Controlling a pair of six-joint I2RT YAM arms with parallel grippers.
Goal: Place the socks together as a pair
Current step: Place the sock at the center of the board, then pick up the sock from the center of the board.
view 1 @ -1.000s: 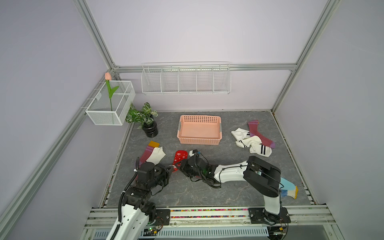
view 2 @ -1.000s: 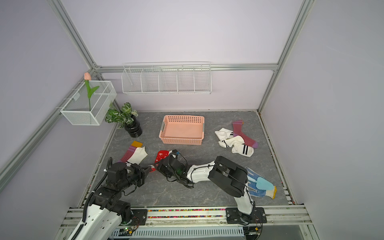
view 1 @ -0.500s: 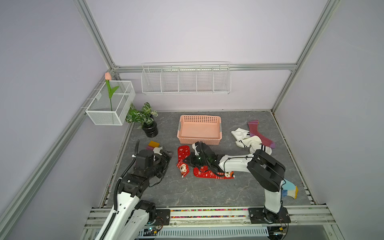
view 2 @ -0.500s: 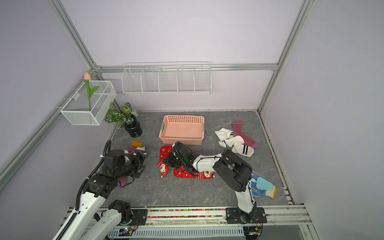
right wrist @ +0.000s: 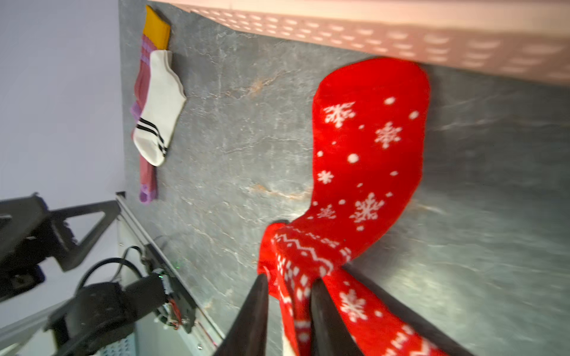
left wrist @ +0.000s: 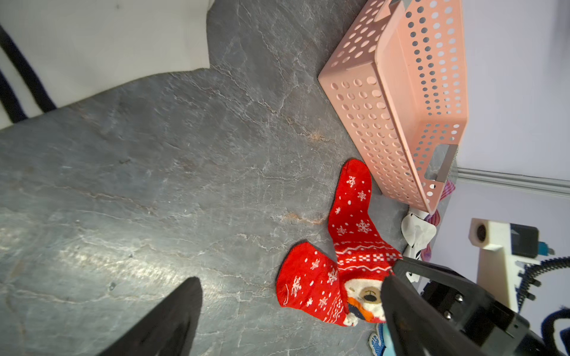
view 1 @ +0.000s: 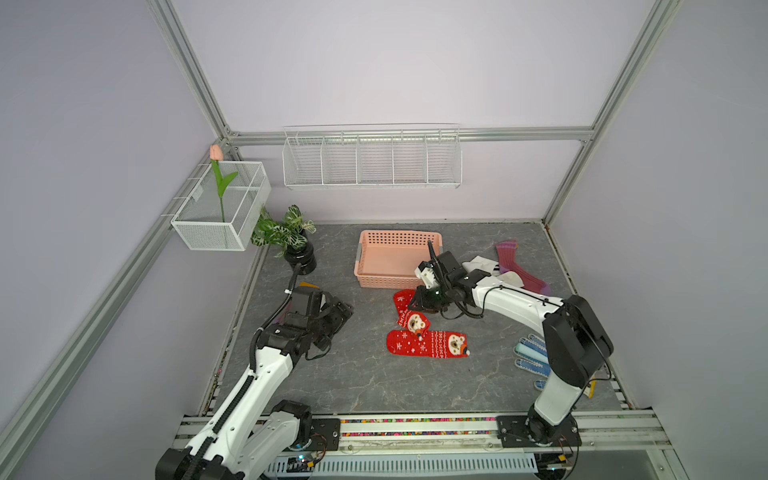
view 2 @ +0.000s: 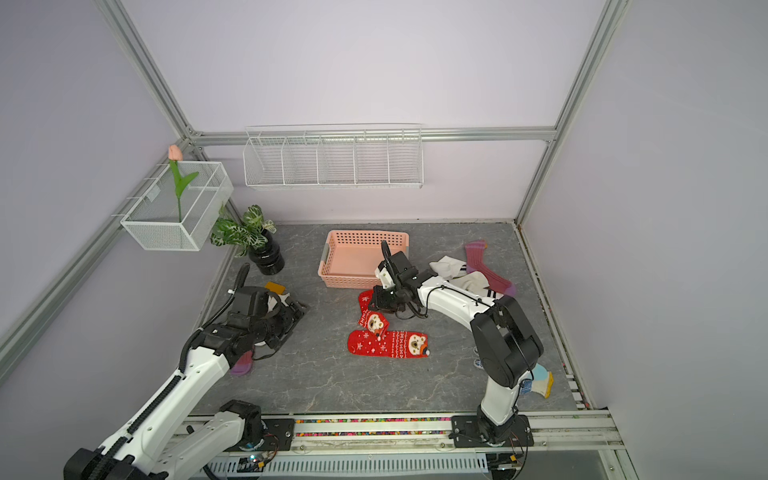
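Hanging with its jaws spread wide, the left gripper (view 1: 341, 318) is close to a white striped sock (right wrist: 160, 108) that lies across a maroon sock (right wrist: 143, 86) near the table's left edge. Mid-table lies a flat red sock (view 1: 424, 344), overlapped at one end by a folded red sock (view 1: 405, 305) whose toe reaches the pink basket (view 1: 395, 282). The right gripper (right wrist: 288, 286) has red fabric between its narrowly parted fingers (right wrist: 256, 308); whether they pinch it, I cannot tell. Farther right, a second white sock (view 1: 484, 266) rests against a second maroon sock (view 1: 509, 257), with blue dotted gloves (view 1: 532, 353) nearer the front.
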